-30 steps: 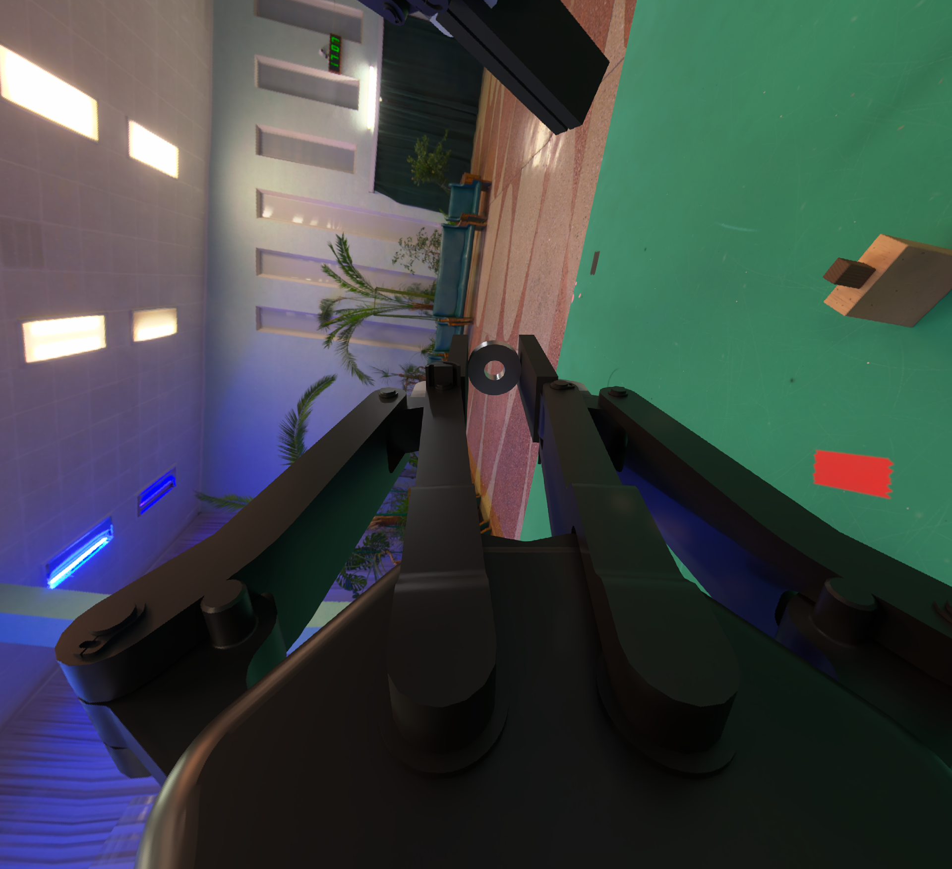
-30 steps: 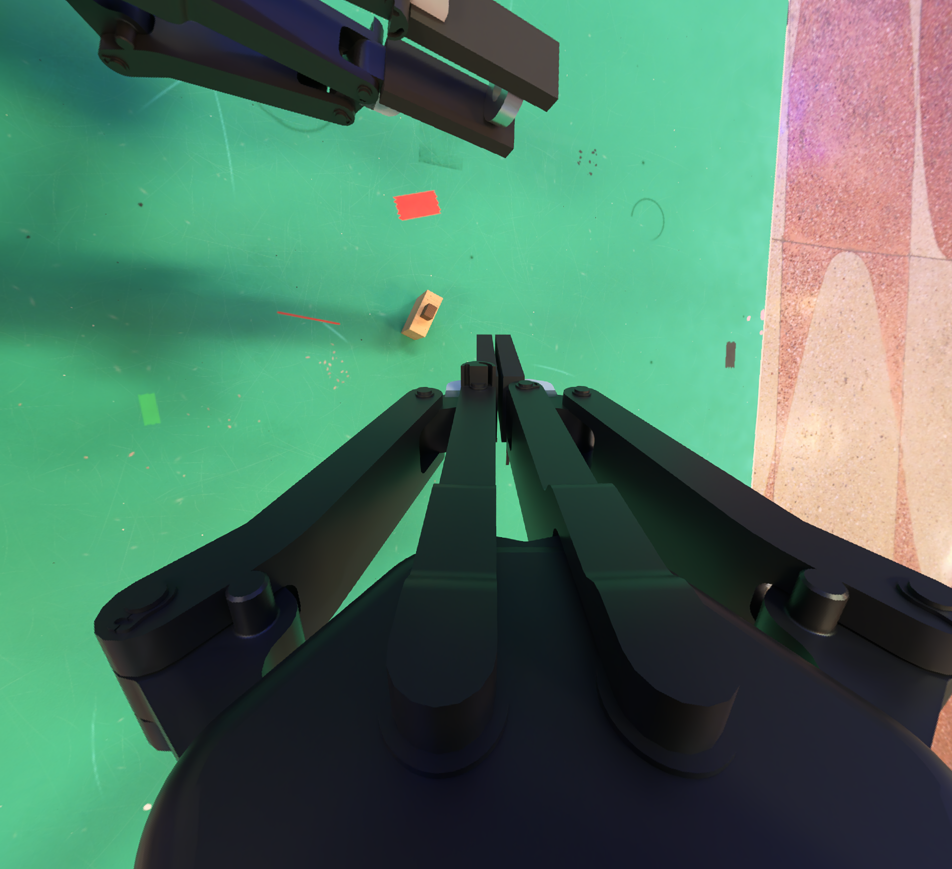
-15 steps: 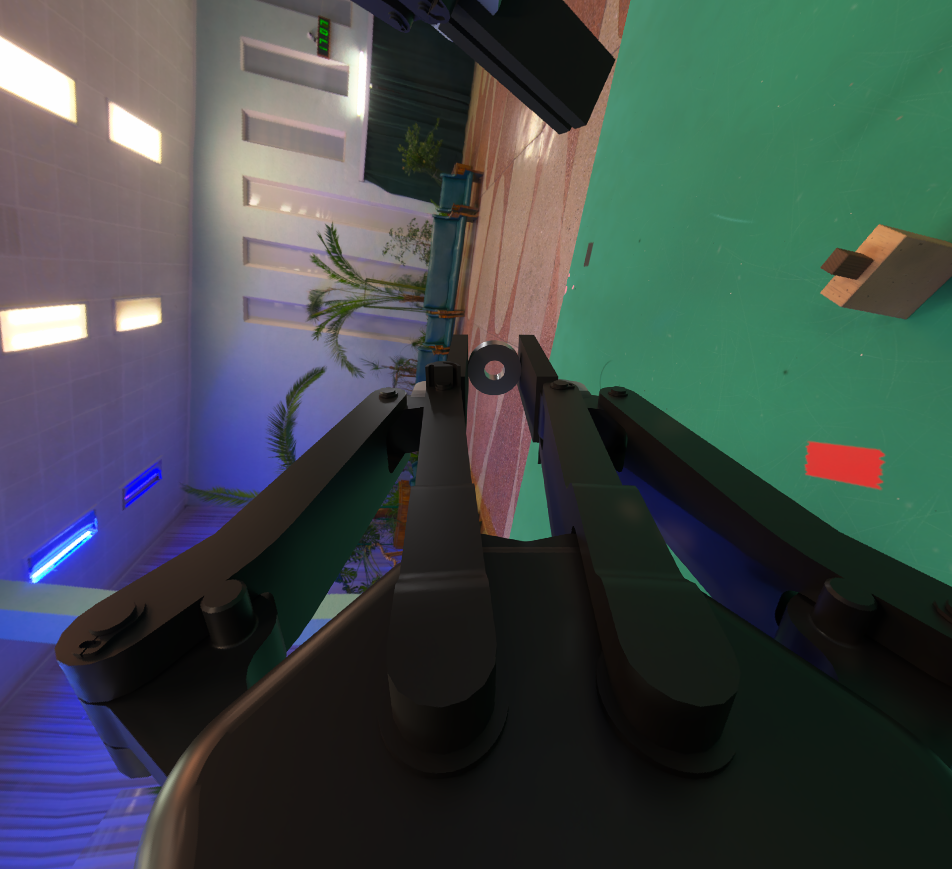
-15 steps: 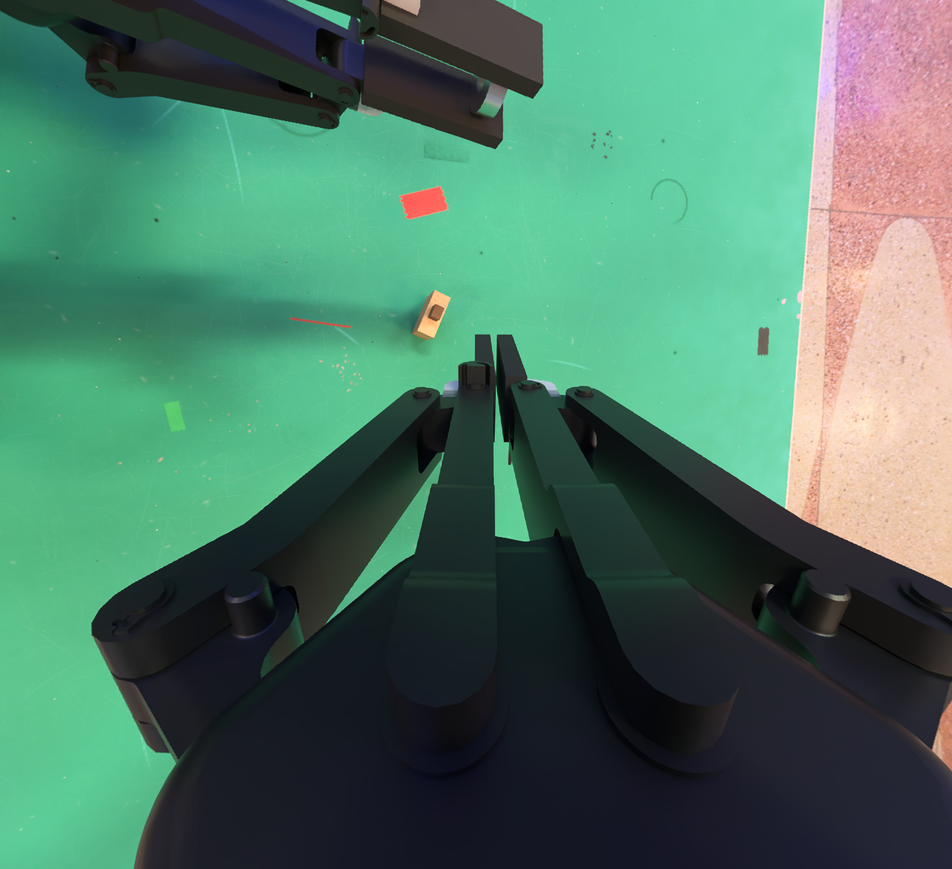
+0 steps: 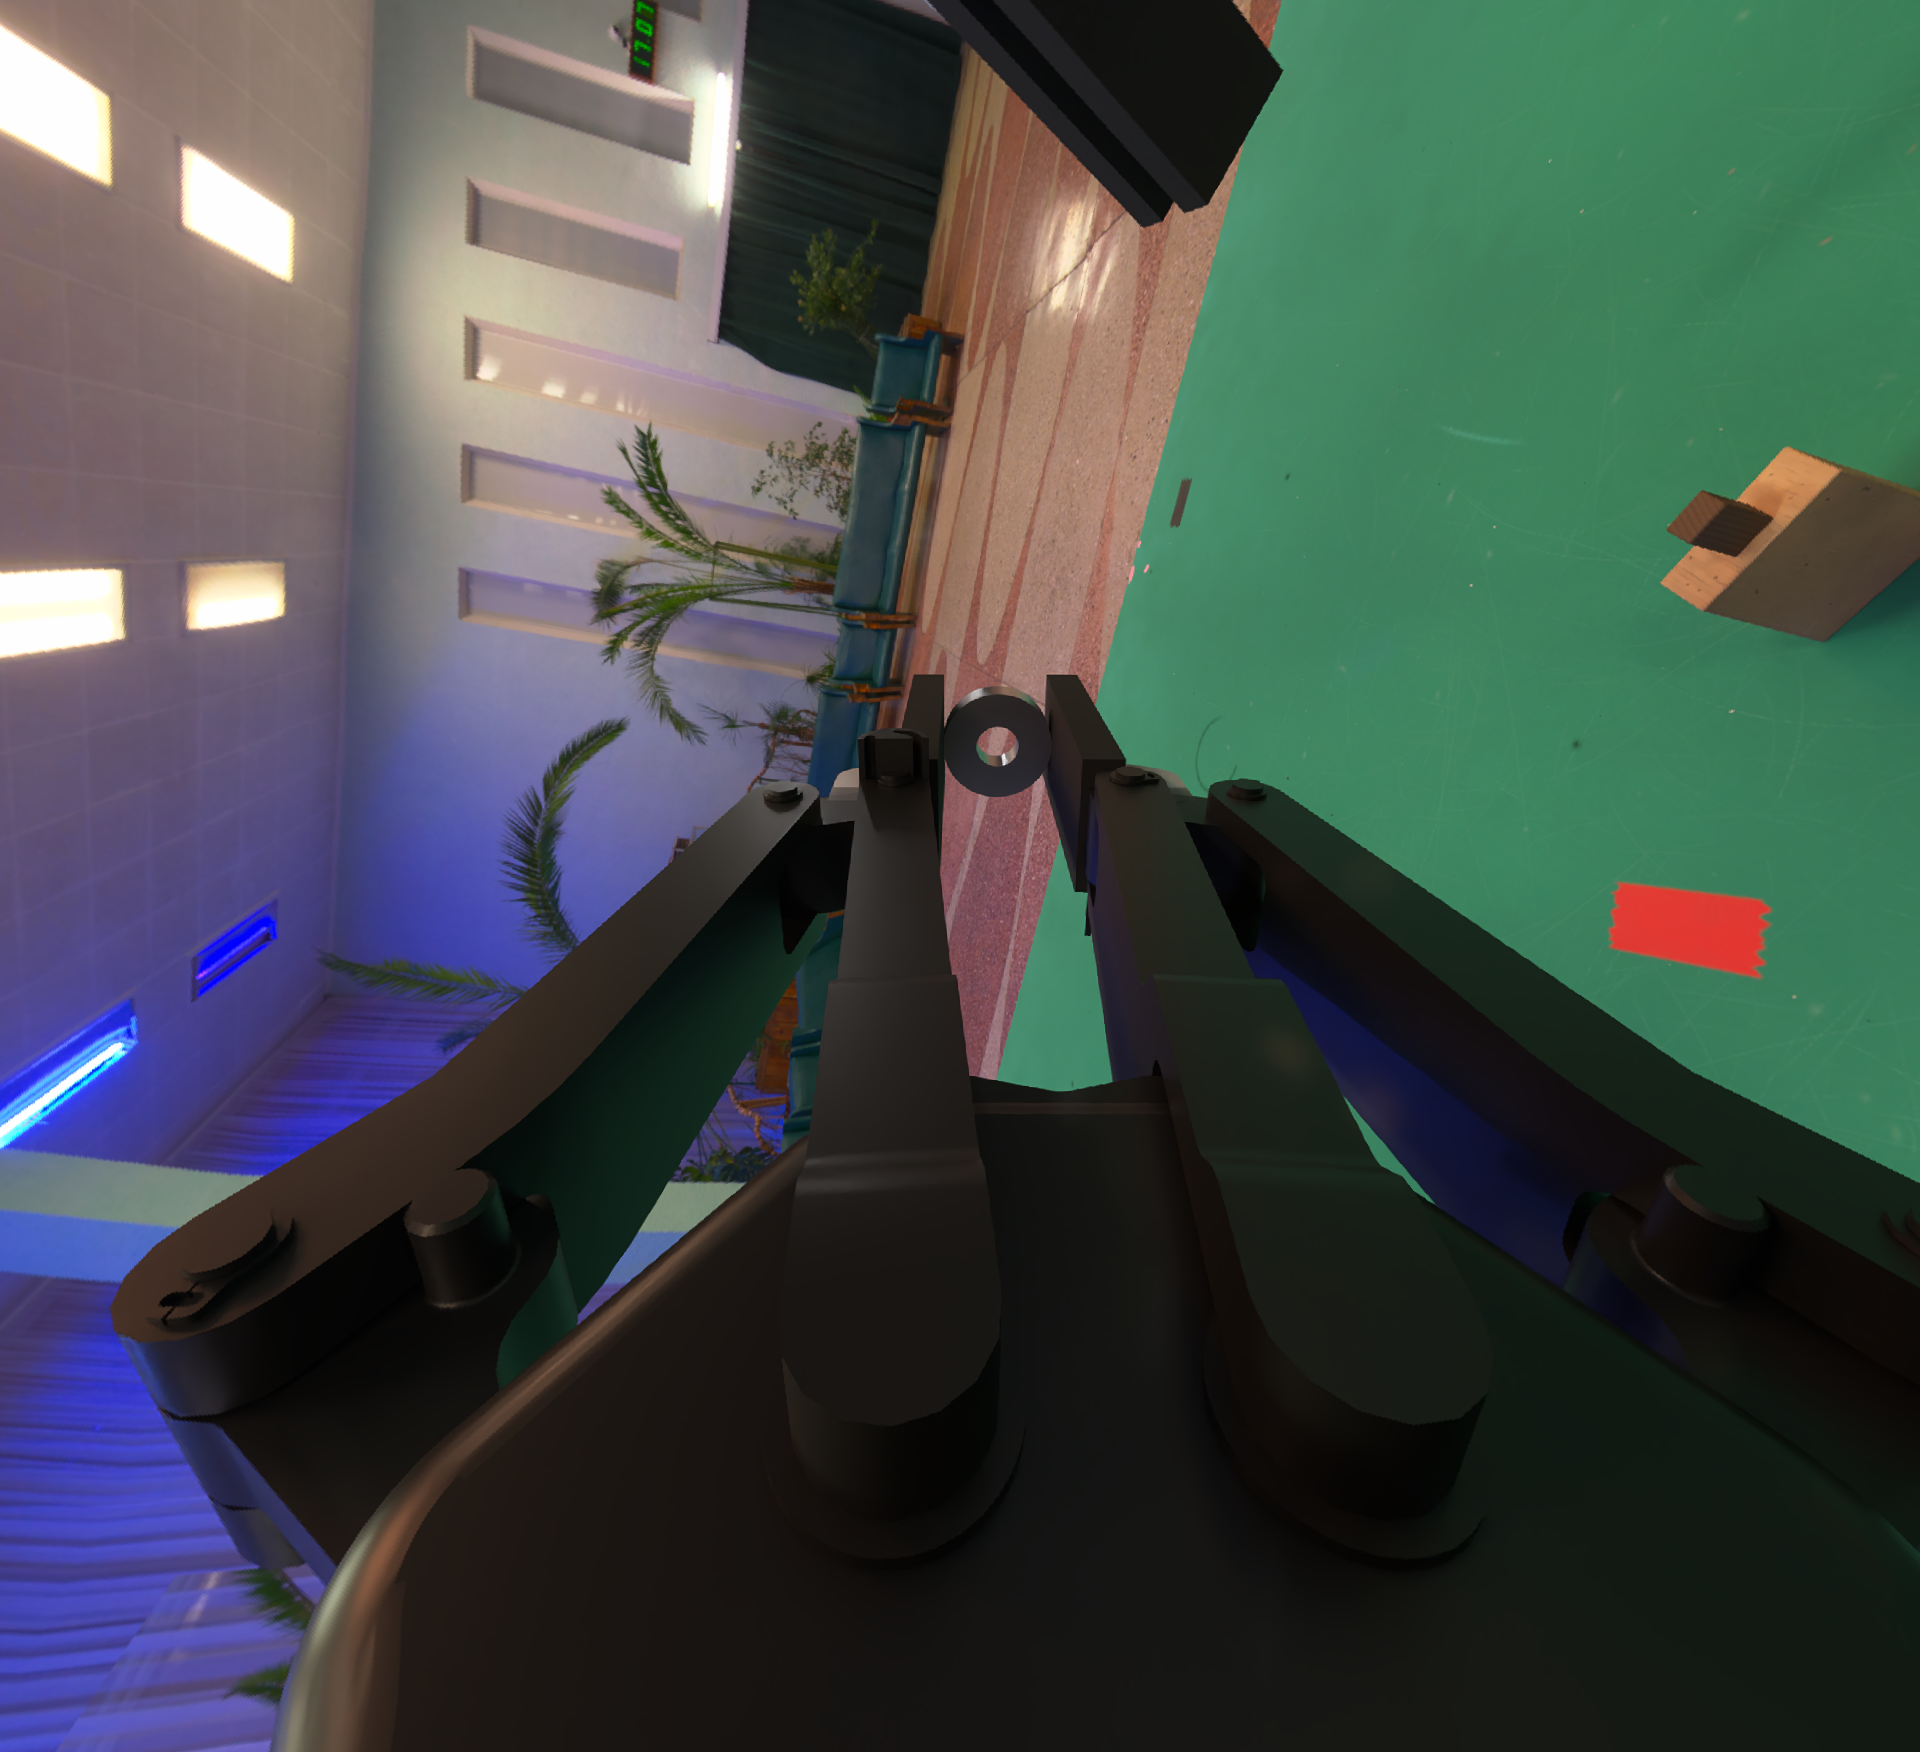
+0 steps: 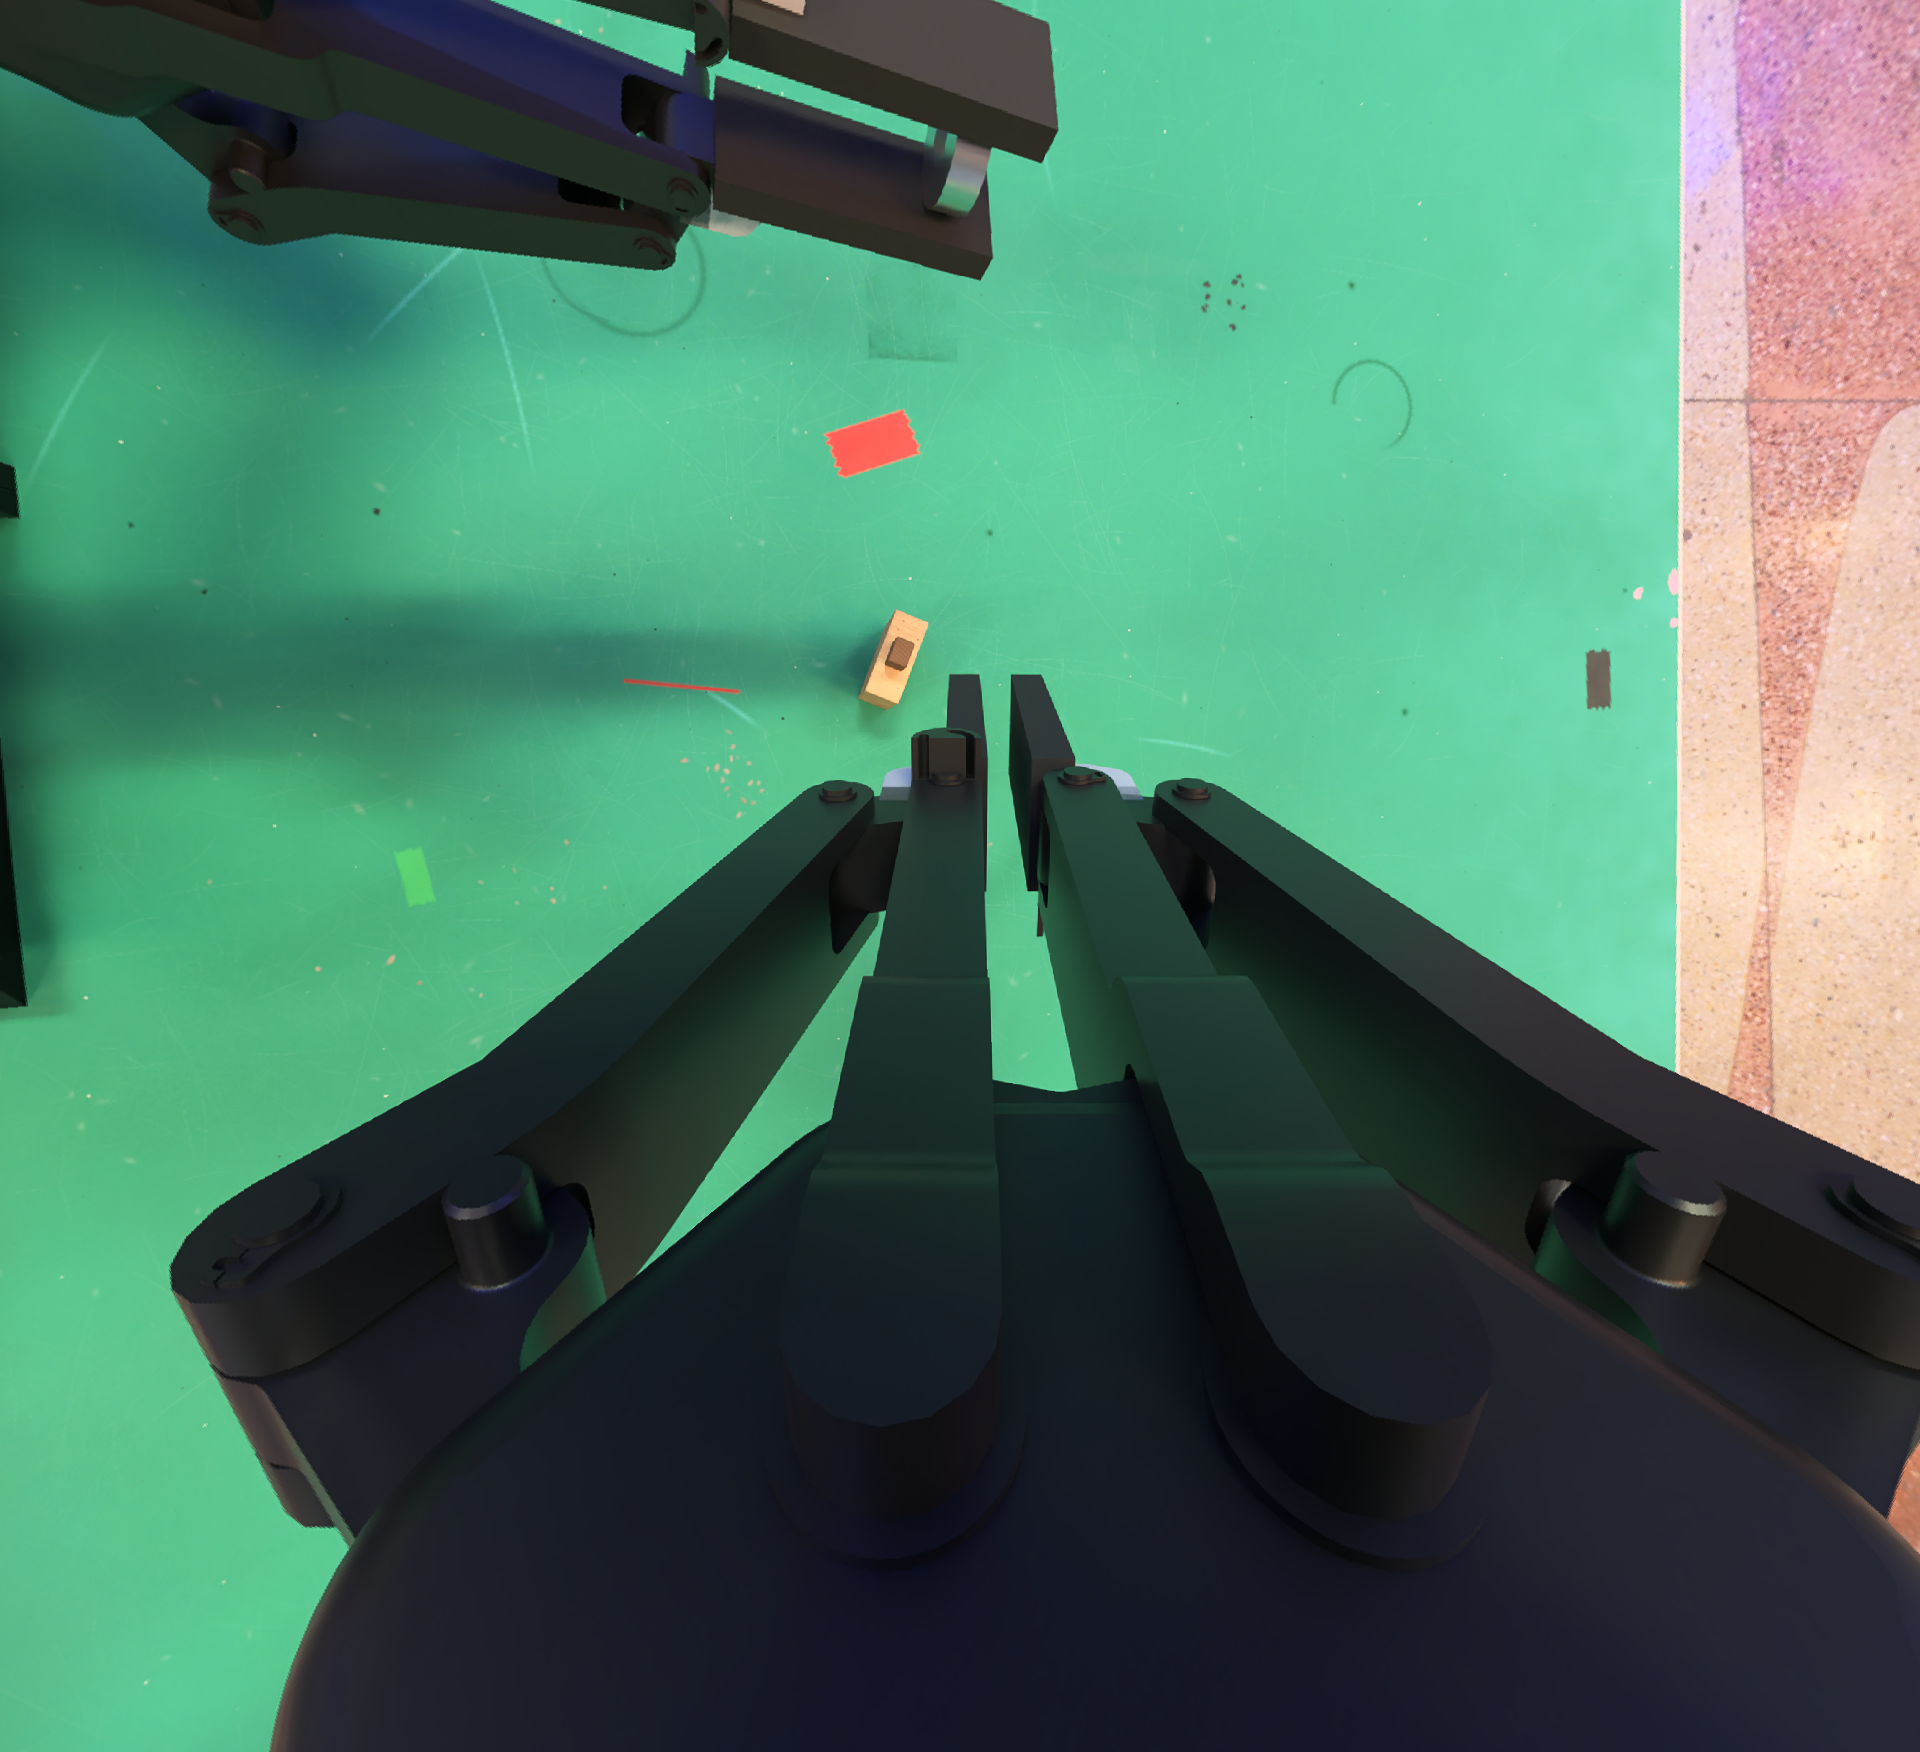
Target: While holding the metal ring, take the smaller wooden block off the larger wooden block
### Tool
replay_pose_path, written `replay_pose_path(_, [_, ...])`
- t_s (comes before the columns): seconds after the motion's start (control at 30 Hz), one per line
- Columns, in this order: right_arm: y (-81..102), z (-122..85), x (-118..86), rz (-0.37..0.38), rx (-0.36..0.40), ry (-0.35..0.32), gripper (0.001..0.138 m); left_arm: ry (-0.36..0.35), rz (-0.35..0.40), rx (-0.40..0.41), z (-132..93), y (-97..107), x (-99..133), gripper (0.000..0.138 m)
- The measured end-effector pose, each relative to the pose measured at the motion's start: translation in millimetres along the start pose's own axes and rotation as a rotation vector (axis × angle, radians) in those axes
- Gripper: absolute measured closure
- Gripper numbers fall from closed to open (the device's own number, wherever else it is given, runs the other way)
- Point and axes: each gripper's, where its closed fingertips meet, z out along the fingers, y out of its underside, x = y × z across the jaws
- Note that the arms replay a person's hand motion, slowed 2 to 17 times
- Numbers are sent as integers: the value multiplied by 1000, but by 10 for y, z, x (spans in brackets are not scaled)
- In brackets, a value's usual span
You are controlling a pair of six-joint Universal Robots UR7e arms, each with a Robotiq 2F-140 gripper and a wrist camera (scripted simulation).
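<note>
Green table [image 6: 1351, 144], scuffed and scratched, edged by pink speckled floor [image 6: 1808, 248]; beyond it, in the left wrist view, a pale wall with lit panels and palms [image 5: 665, 580].

On the table, the larger wooden block [image 6: 885, 679], pale, carrying the smaller wooden block [image 6: 900, 654], dark, seated on top. Beyond the larger block, a strip of red tape [image 6: 872, 442]; to its left, a thin red line, then a green patch [image 6: 415, 875]. No containers anywhere in sight.

Left gripper [image 5: 995, 715] clamped on the metal ring [image 5: 997, 742], held off the table with its hole facing the camera; seen edge-on between the pads in the right wrist view [image 6: 958, 170].

Right gripper [image 6: 995, 700] high above the table, just right of the larger block, fingers a narrow slit apart, nothing between them.

Larger block cut off at the frame edge in the left wrist view [image 5: 1808, 559]. Dark shape at the left edge of the right wrist view too cropped to identify.
</note>
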Motion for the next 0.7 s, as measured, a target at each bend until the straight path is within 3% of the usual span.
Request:
replay_pose_path(0.43, [-50, -102, 62, 3, 108, 26, 122, -12, -28, -13, -15, 99, -72, 113])
replay_pose_path(0.7, [-63, -194, 130, -11, 186, 81, 106, -13, -52, -18, -33, 153, -106, 113])
